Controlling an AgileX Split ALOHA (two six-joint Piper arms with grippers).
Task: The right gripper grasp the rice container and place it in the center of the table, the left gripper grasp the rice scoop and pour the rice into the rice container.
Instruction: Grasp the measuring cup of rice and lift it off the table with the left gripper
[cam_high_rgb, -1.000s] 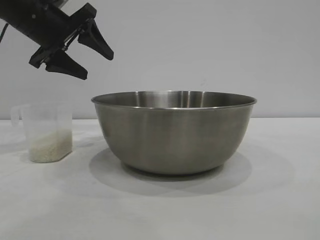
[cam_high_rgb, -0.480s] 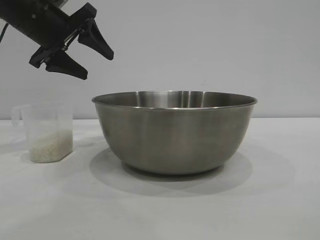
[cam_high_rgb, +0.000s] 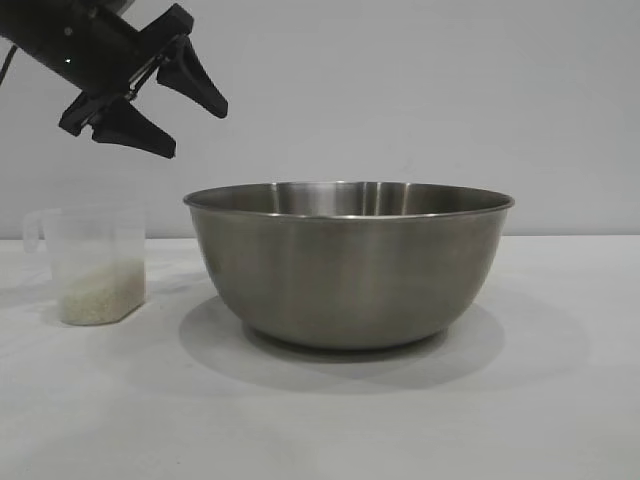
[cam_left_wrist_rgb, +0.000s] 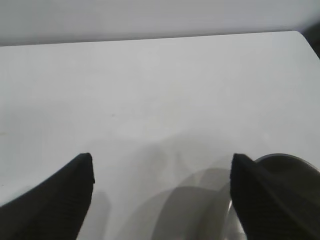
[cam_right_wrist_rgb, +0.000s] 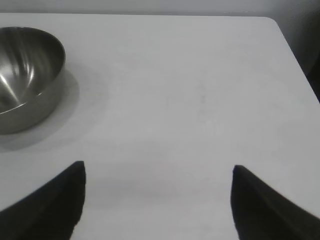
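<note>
The rice container (cam_high_rgb: 350, 270), a large steel bowl, stands empty on the white table (cam_high_rgb: 400, 420) near its middle. To its left stands the rice scoop (cam_high_rgb: 95, 255), a translucent cup with its handle turned away from the bowl and rice (cam_high_rgb: 100, 292) in its bottom. My left gripper (cam_high_rgb: 200, 135) hangs open in the air above the scoop, fingers angled down toward the bowl and holding nothing. Its wrist view shows the left gripper (cam_left_wrist_rgb: 161, 156) with the bowl's rim (cam_left_wrist_rgb: 287, 162) behind one finger. My right gripper (cam_right_wrist_rgb: 158, 165) is open over bare table, the bowl (cam_right_wrist_rgb: 25, 75) well off to one side.
A plain grey wall stands behind the table. The table's far edge and a rounded corner (cam_right_wrist_rgb: 272, 22) show in the right wrist view. Bare tabletop (cam_high_rgb: 560, 400) lies to the right of and in front of the bowl.
</note>
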